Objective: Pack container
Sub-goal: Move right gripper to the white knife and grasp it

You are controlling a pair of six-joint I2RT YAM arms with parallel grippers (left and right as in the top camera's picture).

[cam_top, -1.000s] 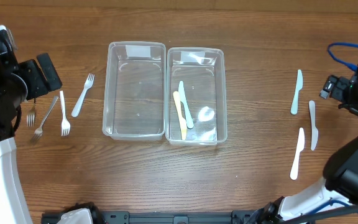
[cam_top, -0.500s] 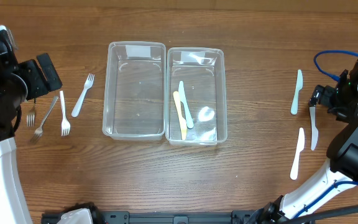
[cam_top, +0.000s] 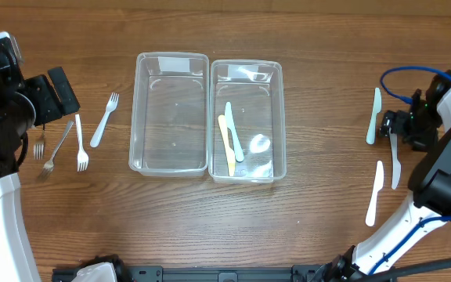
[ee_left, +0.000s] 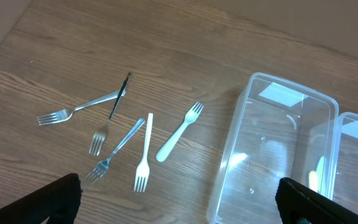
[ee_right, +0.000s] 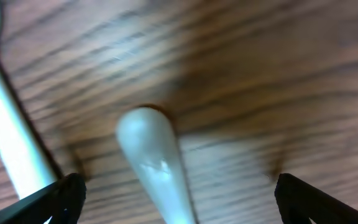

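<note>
Overhead view, L to R: L gripper (cam_top: pixel 59 92) sits wide open by the forks (cam_top: pixel 82 145), far off. White knife (cam_top: pixel 395 160) lies lengthwise toward the robot, well right of the containers (cam_top: pixel 282 117). R gripper (cam_top: pixel 394 125), fingers apart, hangs over its far end, so R arm is nearer.

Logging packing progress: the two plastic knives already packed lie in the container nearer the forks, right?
Not quite: the overhead view shows the two plastic knives lying in the container farther from the forks.
</note>
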